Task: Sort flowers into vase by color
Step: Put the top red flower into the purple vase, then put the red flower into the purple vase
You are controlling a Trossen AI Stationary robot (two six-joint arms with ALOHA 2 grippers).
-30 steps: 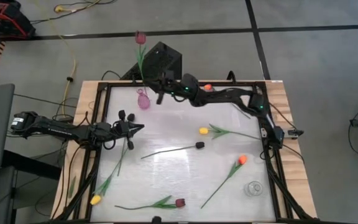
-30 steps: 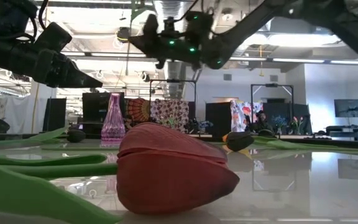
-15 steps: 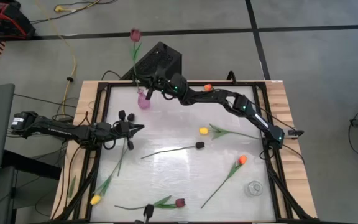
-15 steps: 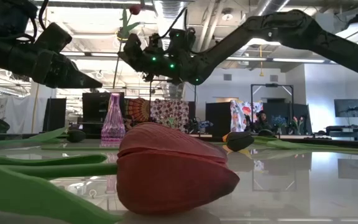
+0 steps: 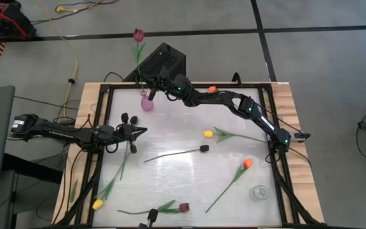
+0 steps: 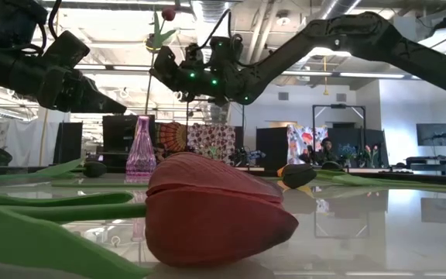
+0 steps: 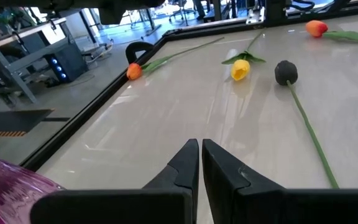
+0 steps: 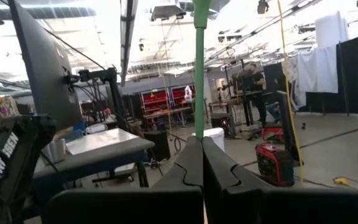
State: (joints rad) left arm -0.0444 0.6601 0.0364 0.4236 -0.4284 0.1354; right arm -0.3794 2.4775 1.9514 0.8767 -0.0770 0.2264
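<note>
Dark red tulip (image 5: 136, 34), long green stem.

Right arm stretched across the far edge toward 11 o'clock, right gripper (image 5: 155, 84) clamped tight, fingers (image 8: 191, 163) pressed together. Left arm idle at 9 o'clock, left gripper (image 5: 142, 130) closed.

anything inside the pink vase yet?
Pink vase looks empty in the low view. The right gripper, shut on the dark red tulip's stem, holds it upright above the vase. Whether the stem tip has entered the neck can't be seen.
</note>
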